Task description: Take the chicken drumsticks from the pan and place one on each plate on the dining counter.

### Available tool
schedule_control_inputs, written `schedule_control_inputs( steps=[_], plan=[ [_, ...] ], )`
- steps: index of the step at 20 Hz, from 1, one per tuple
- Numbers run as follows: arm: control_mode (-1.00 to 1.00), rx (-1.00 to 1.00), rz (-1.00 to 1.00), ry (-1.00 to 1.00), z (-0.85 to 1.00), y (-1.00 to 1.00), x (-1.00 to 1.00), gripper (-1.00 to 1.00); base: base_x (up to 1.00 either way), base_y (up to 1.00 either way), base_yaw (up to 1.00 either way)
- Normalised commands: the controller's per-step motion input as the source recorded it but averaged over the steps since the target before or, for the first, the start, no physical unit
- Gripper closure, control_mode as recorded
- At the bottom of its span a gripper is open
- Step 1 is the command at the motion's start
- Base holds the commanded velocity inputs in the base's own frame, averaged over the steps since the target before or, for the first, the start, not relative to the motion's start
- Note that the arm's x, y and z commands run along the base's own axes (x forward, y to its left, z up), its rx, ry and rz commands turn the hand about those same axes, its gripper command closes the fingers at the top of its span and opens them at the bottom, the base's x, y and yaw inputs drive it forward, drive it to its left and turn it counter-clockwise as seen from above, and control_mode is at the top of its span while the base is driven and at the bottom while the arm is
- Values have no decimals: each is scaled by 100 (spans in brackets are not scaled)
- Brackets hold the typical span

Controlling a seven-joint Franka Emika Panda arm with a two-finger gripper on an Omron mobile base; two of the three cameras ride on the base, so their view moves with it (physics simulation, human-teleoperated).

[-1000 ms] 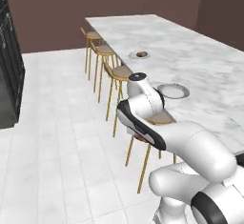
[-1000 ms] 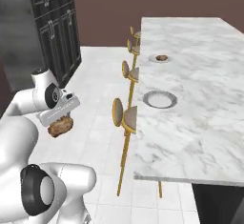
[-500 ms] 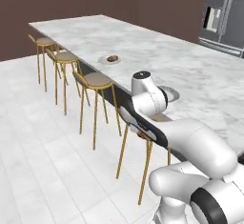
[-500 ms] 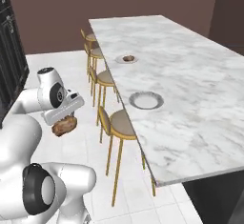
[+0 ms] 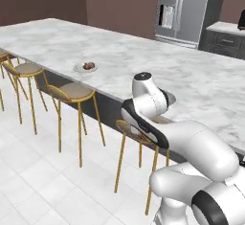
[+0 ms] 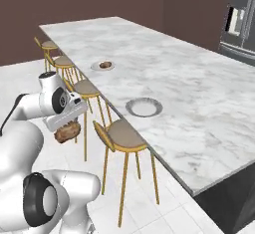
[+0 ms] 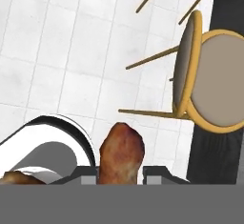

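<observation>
Counter: long dining counter point(image 6: 199, 98) of white marble with grey veins, smooth, on a dark base; it runs across both base views.
Floor: pale square tiles point(image 7: 57, 51), thin grey joints.
Walls: flat dark brown behind the counter.
Fridge: steel-grey, tall, in the far corner point(image 5: 184, 8).
Stools: round tan seats on thin gold legs, lined along the counter's near edge; nearest one point(image 6: 122, 136) just beside the arm, another point(image 7: 214, 85) seen from above in the hand view.
Near plate: round, shallow, white with raised rim point(image 6: 143, 107), bare, close to the counter edge.
Far plate: same shape point(image 6: 104, 65), further along the same edge, carrying a small brown drumstick point(image 6: 104, 64); also seen in the left base view point(image 5: 86, 67).
Gripper: point(image 6: 67, 127) off the counter, over the floor beside the stools, pointing down; fingers clamped on a second drumstick.
Held drumstick: golden-brown, lumpy, tapered point(image 7: 120, 154), glossy skin; hangs below the hand point(image 6: 67, 132), well short of the near plate.
Arm: white, smooth shells, dark joints.
</observation>
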Motion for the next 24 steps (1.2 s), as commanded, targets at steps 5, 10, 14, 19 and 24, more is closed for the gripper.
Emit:
schedule_control_inputs(
  steps=[5,10,14,19,24],
  plan=[
    [100,0,0,0,0,0,0,100,41,80,-47],
    [100,0,0,0,0,0,0,100,51,64,-64],
    [100,0,0,0,0,0,0,100,43,60,-71],
    [100,0,0,0,0,0,0,100,34,61,-71],
    [100,0,0,0,0,0,0,100,36,67,-57]
  ],
)
